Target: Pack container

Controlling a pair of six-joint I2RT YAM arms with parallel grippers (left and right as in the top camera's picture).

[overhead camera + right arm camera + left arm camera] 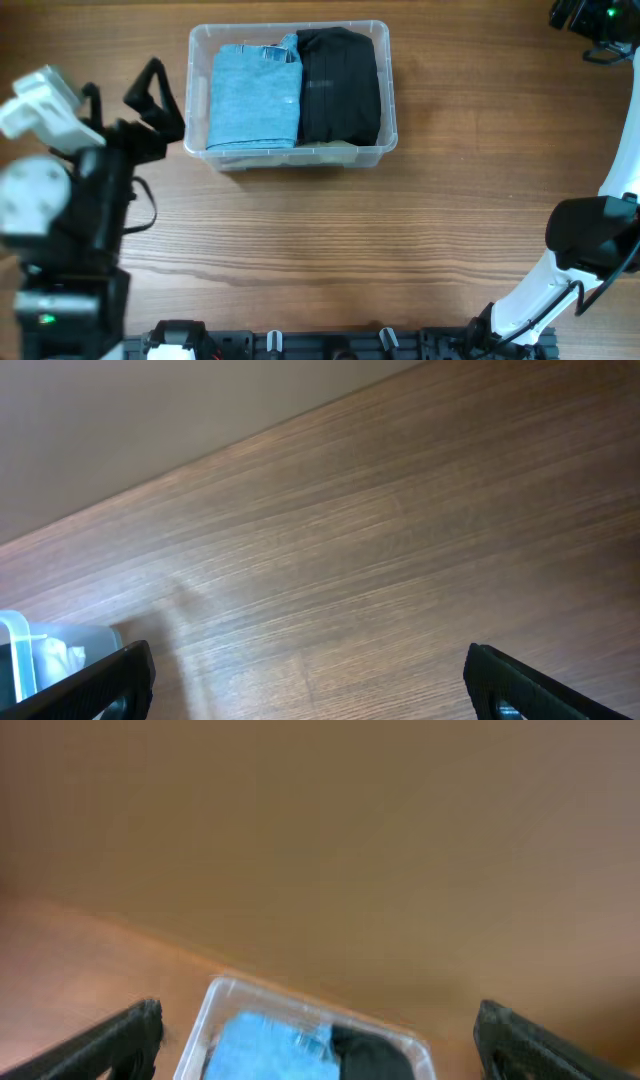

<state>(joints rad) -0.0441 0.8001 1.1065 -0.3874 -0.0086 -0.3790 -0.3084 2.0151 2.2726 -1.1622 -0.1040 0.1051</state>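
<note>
The clear plastic container (386,90) stands at the back middle of the wooden table. Inside lie a folded light-blue garment (255,95) on the left and a folded black garment (340,88) on the right. My left gripper (160,98) is open and empty, just left of the container. In the left wrist view its fingers (320,1025) are spread wide, with the container (215,1000) and the blue garment (265,1045) low between them. My right gripper (590,20) is open and empty at the far right back corner. Its fingers (310,665) are spread over bare wood.
The container's corner (15,650) shows at the left edge of the right wrist view. The right arm's base (590,240) stands at the front right, the left arm's body (60,200) at the front left. A black rail (330,345) runs along the front edge.
</note>
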